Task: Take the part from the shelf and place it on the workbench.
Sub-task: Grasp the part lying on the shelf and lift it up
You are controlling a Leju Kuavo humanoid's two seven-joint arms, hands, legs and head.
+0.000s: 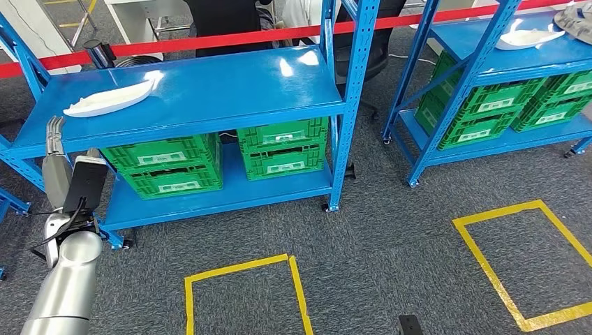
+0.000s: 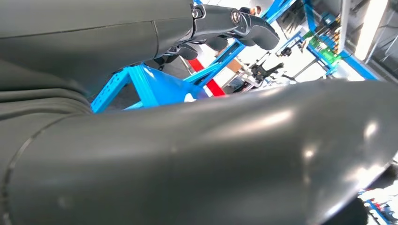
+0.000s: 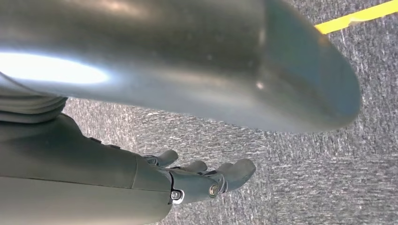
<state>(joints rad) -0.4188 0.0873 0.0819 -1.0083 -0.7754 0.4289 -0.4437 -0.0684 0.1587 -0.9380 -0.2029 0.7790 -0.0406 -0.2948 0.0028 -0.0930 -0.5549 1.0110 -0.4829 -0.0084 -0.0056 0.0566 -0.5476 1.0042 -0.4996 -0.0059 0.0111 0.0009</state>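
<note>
Reaching upward at the left edge of the head view, left hand has fingers close together and slightly curled, holding nothing, tips level with the front lip of the blue shelf. Judged: raised ahead of a grasp. White part lies flat on the top deck, upper left of the frame, just beyond and right of the fingertips, not touched. Right hand hangs over grey carpet in its wrist view, fingers loosely apart, empty; probably kept clear. Green crates sit on the lower deck. Second shelf, upper right, carries another white part. Yellow floor squares lie below centre.
</note>
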